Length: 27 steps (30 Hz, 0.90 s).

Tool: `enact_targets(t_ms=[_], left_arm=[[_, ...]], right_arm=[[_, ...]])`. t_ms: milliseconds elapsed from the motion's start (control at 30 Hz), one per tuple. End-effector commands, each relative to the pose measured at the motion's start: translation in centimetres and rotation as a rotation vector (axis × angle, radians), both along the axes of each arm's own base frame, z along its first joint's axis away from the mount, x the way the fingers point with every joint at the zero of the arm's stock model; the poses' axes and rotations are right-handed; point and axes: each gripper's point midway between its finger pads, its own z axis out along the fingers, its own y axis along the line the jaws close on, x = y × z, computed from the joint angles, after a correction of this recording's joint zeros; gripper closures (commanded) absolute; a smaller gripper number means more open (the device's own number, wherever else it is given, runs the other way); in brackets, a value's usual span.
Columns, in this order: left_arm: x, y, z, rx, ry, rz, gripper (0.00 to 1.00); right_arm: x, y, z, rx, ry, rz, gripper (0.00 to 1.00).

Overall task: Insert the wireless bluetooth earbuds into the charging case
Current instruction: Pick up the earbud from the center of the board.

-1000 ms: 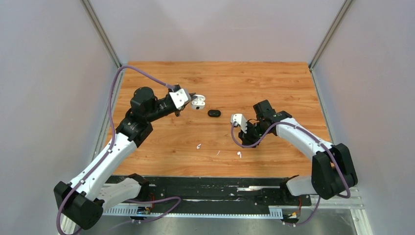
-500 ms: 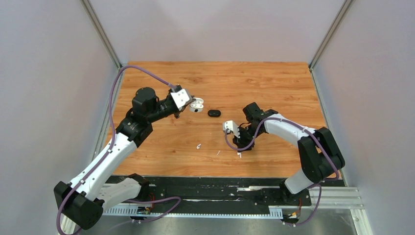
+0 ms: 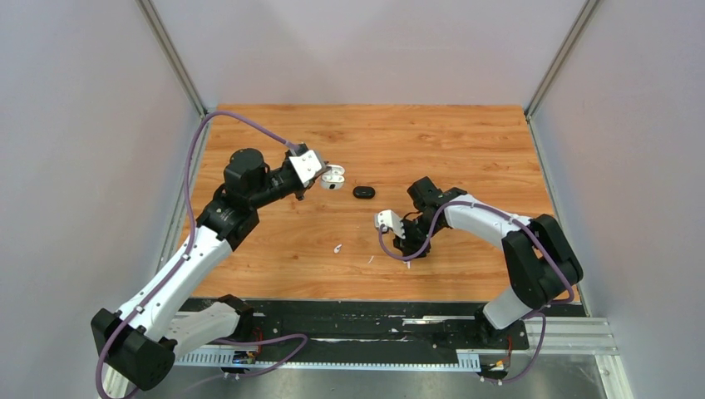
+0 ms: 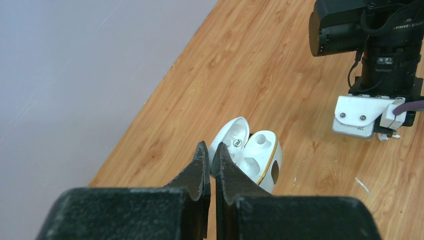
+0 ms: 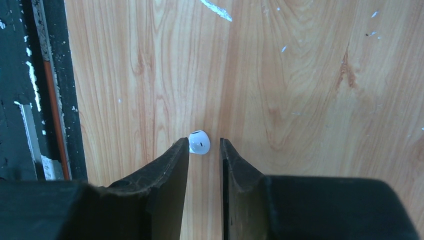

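Earbud between narrowly parted fingertips of right hand

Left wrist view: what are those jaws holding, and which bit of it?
The left gripper pinches the open white charging case by the edge of its lid.

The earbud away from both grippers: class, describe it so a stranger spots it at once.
On the wooden table, look between the two arms, nearer than the open charging case in the left gripper. The earbud lies alone: stubbier than the thin white fleck to its right, and, unlike the other earbud, not at the right gripper.
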Motion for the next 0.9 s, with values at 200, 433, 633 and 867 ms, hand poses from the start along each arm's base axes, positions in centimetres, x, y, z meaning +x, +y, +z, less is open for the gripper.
enact_targets(t_ms=[200, 433, 633, 867], left_arm=[[-0.2, 0.2, 1.5, -0.034, -0.049, 0.012, 1.0], [-0.2, 0.3, 1.5, -0.032, -0.053, 0.012, 1.0], [-0.2, 0.3, 1.3, -0.033, -0.049, 0.015, 1.0], [-0.1, 0.3, 1.2, -0.03, -0.05, 0.017, 1.0]], right_arm=[[-0.2, 0.0, -0.5, -0.015, -0.021, 0.042, 0.72], [-0.5, -0.2, -0.9, -0.035, -0.019, 0.05, 0.72], [-0.9, -0.4, -1.3, -0.04, -0.011, 0.052, 0.77], [-0.9, -0.4, -1.8, -0.049, -0.006, 0.051, 0.8]])
